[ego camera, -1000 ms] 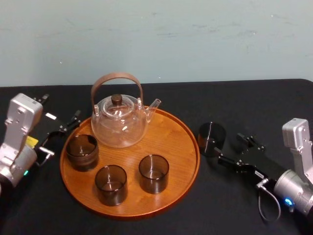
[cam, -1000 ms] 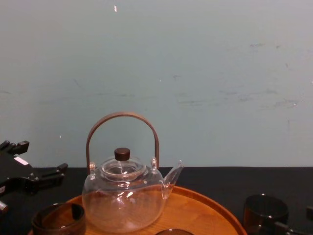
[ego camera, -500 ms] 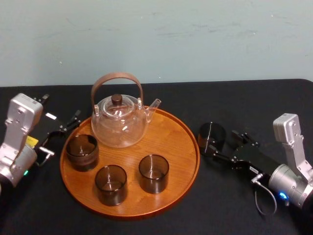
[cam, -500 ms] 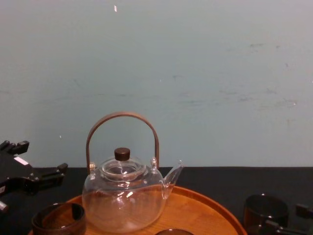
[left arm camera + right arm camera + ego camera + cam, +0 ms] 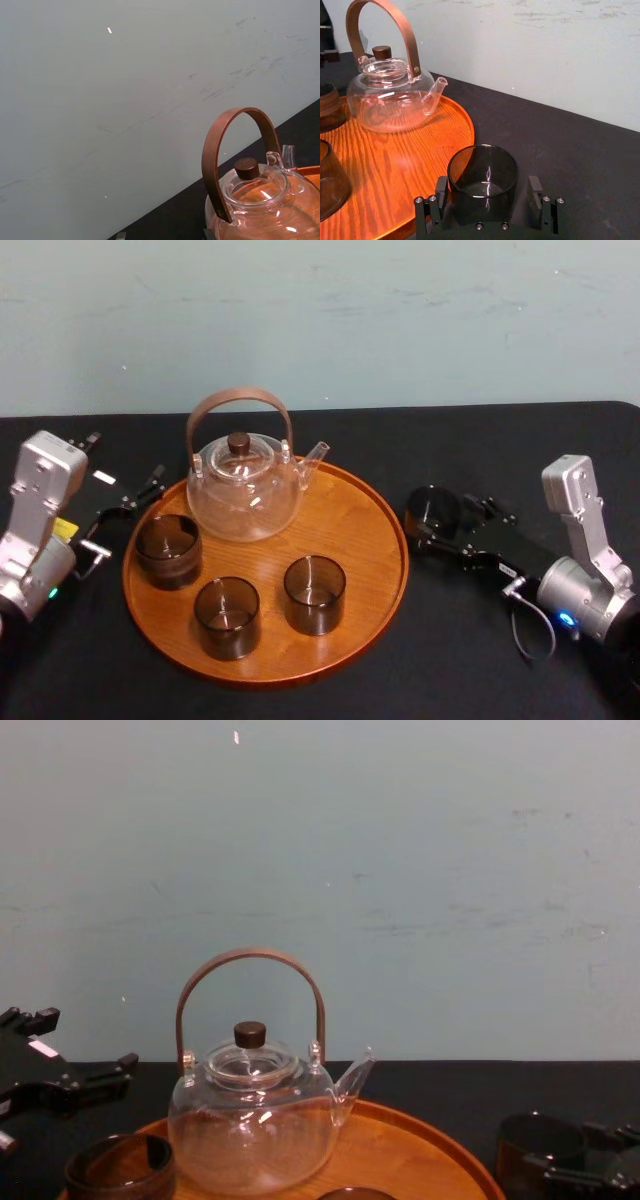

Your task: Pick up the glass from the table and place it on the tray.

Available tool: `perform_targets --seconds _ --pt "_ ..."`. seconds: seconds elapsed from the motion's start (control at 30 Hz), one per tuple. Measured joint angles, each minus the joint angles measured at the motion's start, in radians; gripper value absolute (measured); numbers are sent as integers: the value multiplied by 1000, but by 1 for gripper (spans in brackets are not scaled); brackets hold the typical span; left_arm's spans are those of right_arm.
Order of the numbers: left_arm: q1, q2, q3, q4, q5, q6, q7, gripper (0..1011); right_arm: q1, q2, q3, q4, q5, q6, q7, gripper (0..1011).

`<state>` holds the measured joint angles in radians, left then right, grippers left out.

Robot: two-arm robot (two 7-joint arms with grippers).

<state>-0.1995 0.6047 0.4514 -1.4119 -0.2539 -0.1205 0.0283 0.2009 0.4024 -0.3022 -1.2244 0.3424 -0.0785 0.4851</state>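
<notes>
Straddling the glass point(image 5: 435, 508) right of the tray point(image 5: 370, 540), our right tool point(image 5: 488, 187) gapes, seemingly without contact; our left tool point(image 5: 125, 465) idles, spread.

- Right side of the tray point(image 5: 397, 575) is bare wood, an open patch between the teapot point(image 5: 245, 495) spout, the front-right cup point(image 5: 314, 593) and the rim.
- The glass point(image 5: 432, 508) sits on the table point(image 5: 480, 440) just beside that rim, and the low rim stands between them.
- Teapot with its tall upright handle blocks the tray's rear left.
- Left cup point(image 5: 168, 548) and front cup point(image 5: 227, 615) take the left and front.
- Right gripper point(image 5: 487, 184) straddles the glass, one finger on each side.
- Left gripper point(image 5: 125, 508) sits just off the tray's left rim.
- Black tabletop behind the glass is open.
</notes>
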Motion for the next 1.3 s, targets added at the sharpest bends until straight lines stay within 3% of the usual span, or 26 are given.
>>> perform_targets --seconds 0.47,1.3 --pt "0 0 0 0 0 0 0 1001 77 -26 -27 105 -1 -29 41 1002" --pt "0 0 0 0 0 0 0 1001 102 -31 -39 134 13 -36 66 1002"
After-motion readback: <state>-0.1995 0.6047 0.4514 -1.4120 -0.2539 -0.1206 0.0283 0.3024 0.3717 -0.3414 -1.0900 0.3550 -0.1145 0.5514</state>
